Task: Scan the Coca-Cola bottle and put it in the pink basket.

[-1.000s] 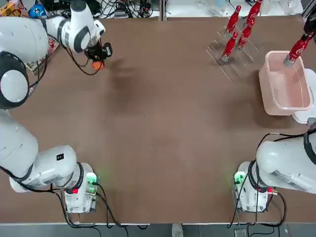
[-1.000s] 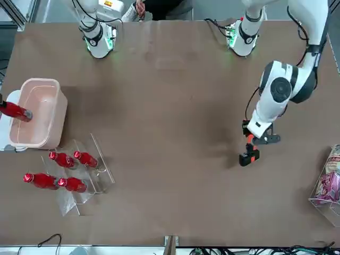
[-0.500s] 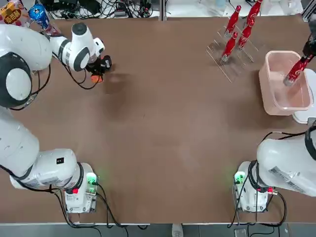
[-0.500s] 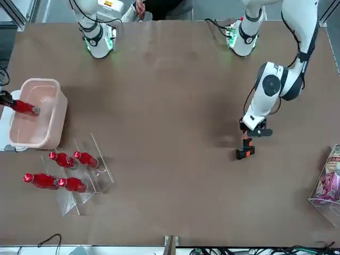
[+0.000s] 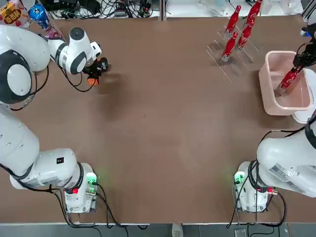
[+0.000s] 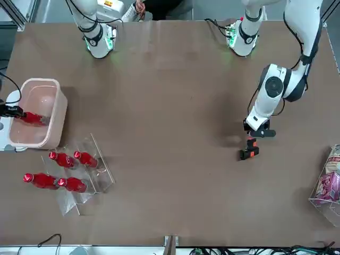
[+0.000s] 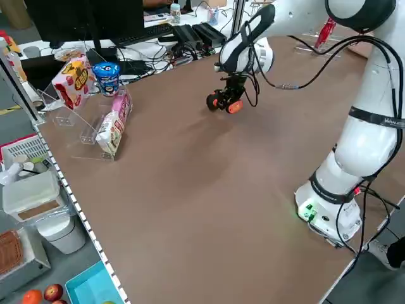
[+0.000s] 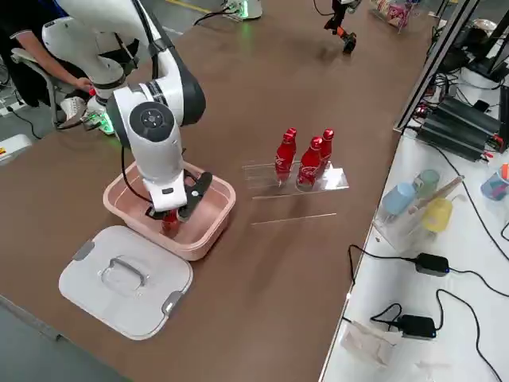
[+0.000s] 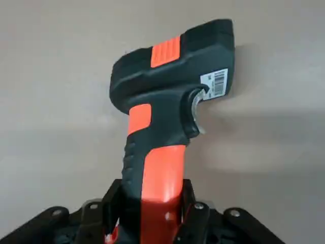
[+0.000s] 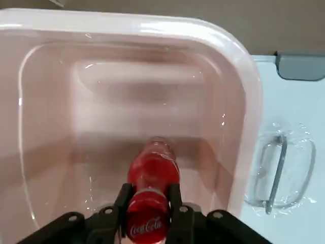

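A red Coca-Cola bottle (image 5: 287, 79) hangs tilted inside the pink basket (image 5: 265, 86) at the table's right edge, with its lower end near the basket floor. My right gripper (image 5: 299, 60) is shut on the bottle (image 10: 152, 170), and both fingers (image 10: 123, 197) clamp its upper body over the basket (image 10: 152, 28). The right side view shows the bottle (image 8: 169, 223) below the basket's rim (image 8: 216, 208). In the front view the bottle (image 6: 33, 118) lies within the basket (image 6: 58, 114). At the far left my left gripper (image 5: 93, 69) is shut on a black and orange scanner (image 9: 172, 86), low over the table.
Several more Coca-Cola bottles stand in a clear rack (image 5: 232, 47) behind the basket. A white lid (image 8: 123, 278) lies on the table beside the basket. Snack packs and a blue can in a clear rack (image 7: 95, 101) sit at the far left corner.
My right gripper has lowered the bottle from above the basket's rim down into the basket. My left gripper has shifted slightly with the scanner.
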